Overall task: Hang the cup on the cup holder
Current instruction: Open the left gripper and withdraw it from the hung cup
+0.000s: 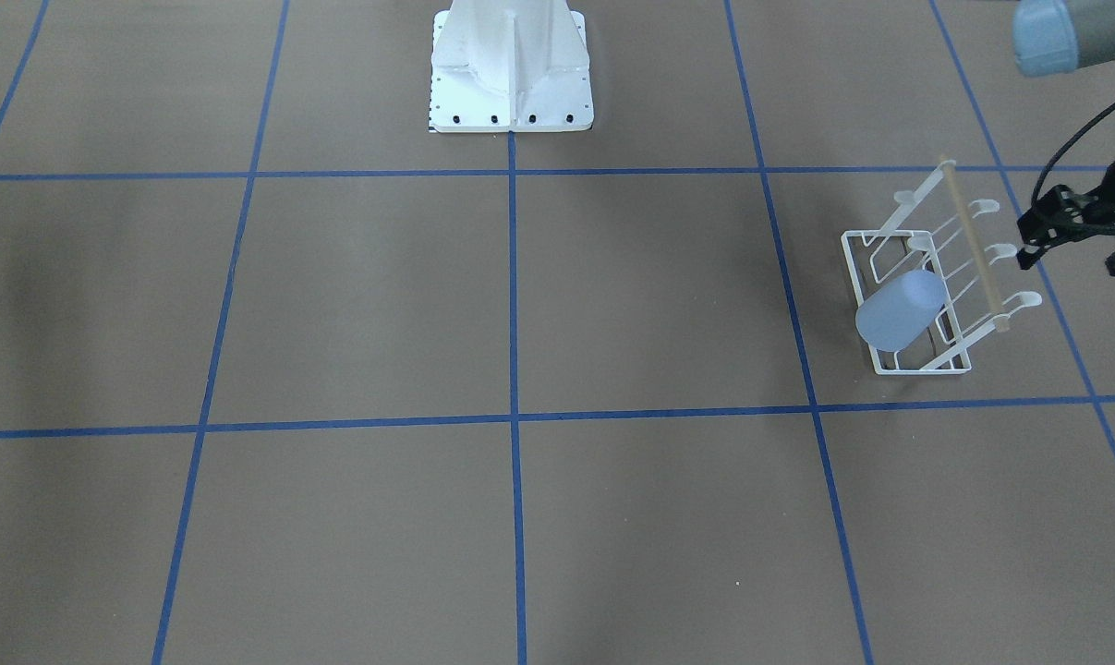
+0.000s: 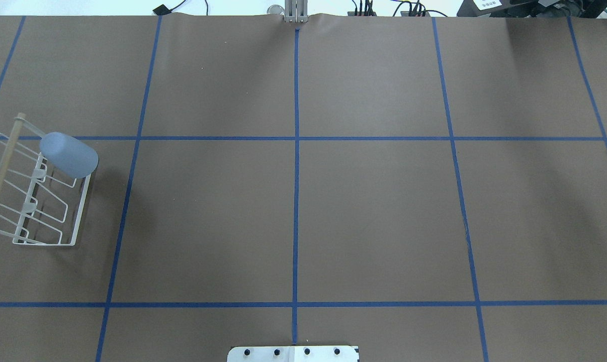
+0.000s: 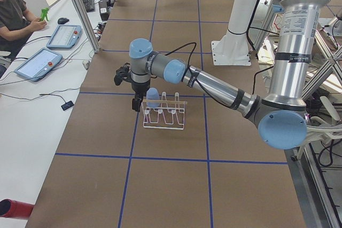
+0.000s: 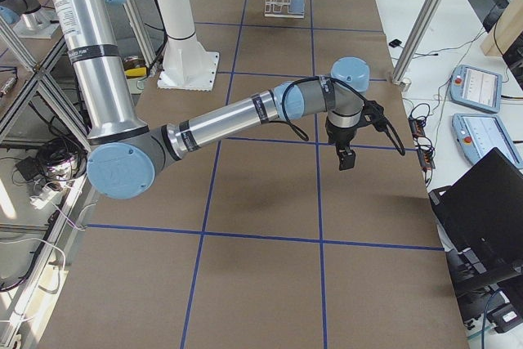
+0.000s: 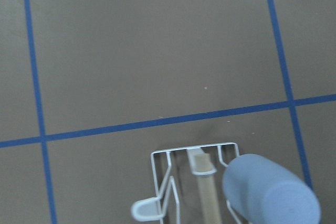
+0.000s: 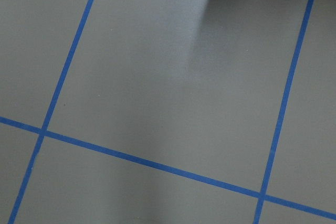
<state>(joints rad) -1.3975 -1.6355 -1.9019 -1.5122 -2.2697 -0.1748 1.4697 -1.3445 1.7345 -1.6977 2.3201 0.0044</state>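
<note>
Left tool [image 1: 1070, 261] just beside cup holder [image 1: 974, 245]

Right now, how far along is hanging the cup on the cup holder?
It looks essentially done: the cup sits tilted over an end prong of the cup holder. Nothing is in hand; the left claw appears open beside the holder, apart from the cup. All that is probably left is pulling the arm away.

Nothing legible anywhere. Faint dark print on the upright tube of the left arm [image 3: 293, 22], too small to read. Likewise tiny lettering beside a black band on the right arm [image 4: 260, 106] — blurred beyond reading. Only coloured patches on the screens of the tablets [image 3: 63, 36] beside the table — no words or numbers to make out.
</note>
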